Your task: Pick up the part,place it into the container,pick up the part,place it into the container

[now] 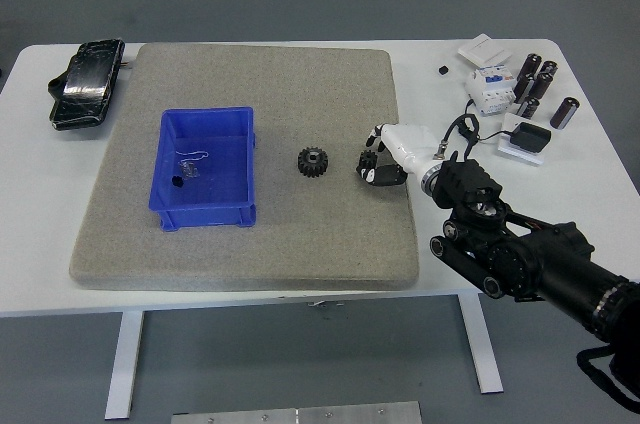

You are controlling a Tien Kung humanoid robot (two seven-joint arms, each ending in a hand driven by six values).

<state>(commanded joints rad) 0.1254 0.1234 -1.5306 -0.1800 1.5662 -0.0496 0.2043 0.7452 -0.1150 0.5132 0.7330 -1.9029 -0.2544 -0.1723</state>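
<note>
A black gear (313, 162) lies on the grey mat (260, 234), just right of the blue container (167, 159). The container holds a small black piece (176, 182) and a small clear item (193, 161). My right hand (374, 159), white with dark fingertips, comes in from the lower right and hovers over the mat's right edge, about a hand's width right of the gear. Its fingers are loosely bent and hold a smaller black gear. The left arm is out of view.
A black pouch (85, 84) lies at the table's far left. At the far right are a white electrical module (492, 89), several black cylinders (535, 84), a white box (483, 49), a small black cube (443, 70) and a black block on a white card (526, 136).
</note>
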